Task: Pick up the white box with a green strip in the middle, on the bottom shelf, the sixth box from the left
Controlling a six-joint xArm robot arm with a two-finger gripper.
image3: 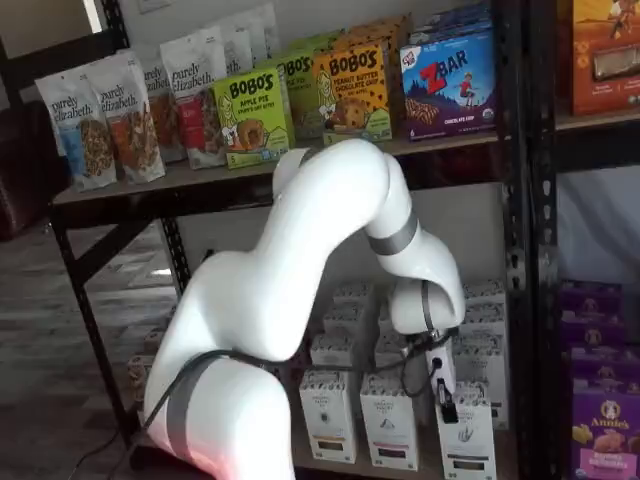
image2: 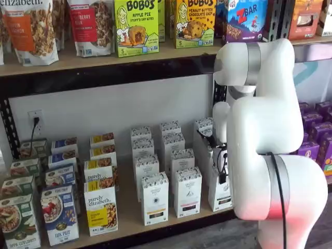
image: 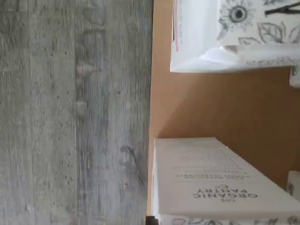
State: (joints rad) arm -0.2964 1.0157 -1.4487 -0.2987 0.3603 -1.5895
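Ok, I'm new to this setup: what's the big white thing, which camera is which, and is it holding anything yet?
The big white thing is the robot arm. Two pictures come from fixed cameras facing the shelves. The third is the wrist camera, turned sideways, showing grey floor, the tan bottom shelf and white cartons. In a shelf view the gripper hangs close above the white box, rightmost in the front row. I cannot tell whether its fingers are open or shut; no box looks lifted.

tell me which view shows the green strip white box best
A shelf view: the white box shows most of its front. In a shelf view the white box loses its right edge behind the arm. Wrist view: cartons, unclear which.
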